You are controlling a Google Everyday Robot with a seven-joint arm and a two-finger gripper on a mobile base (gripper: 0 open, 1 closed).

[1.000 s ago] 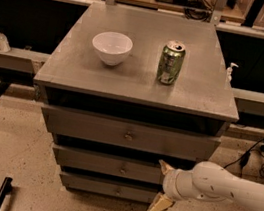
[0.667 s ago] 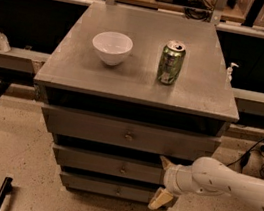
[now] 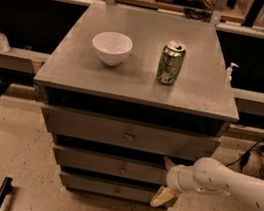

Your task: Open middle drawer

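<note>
Two-finger cream-tipped gripper (image 3: pixel 164 179) is open. Its fingers are spread vertically, one tip above and one below the right end of the grey flat-fronted middle drawer (image 3: pixel 106 164), so the front edge sits between them. It looks placed to take the drawer by its end, not by the small round centre knob (image 3: pixel 122 168), which is well to the left and untouched. The drawer looks shut, sitting between the wider grey top drawer (image 3: pixel 92 128) and the narrower grey bottom drawer (image 3: pixel 102 187).

White rounded arm (image 3: pixel 239 186) comes in low from the right, nearly level, with the wrist pointing left at the cabinet front.

On the grey bench (image 3: pixel 126 78) above stand a white ceramic bowl (image 3: pixel 111 47) and a green drink can (image 3: pixel 171 62), well apart and clear of the arm.
</note>
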